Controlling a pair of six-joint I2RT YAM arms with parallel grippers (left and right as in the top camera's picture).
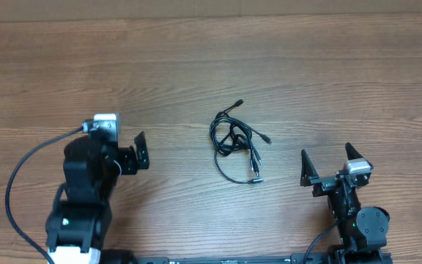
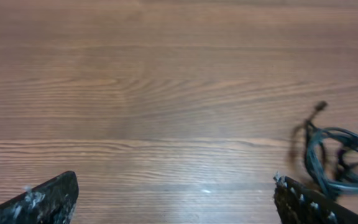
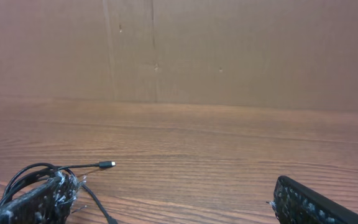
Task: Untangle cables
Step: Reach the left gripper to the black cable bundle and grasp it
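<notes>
We see the tangled bundle of thin black cables [image 1: 234, 143] on the brown wooden tabletop [image 1: 196, 66], between our pincers and touching neither. The left pincer [image 1: 142, 150] and the right pincer [image 1: 327, 152] are both spread.

No text, label or number can be read — none anywhere

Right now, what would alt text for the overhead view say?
A tangled bundle of thin black cables lies in the middle of the wooden table. The left hand and right hand sit open on either side, neither touching it.
</notes>
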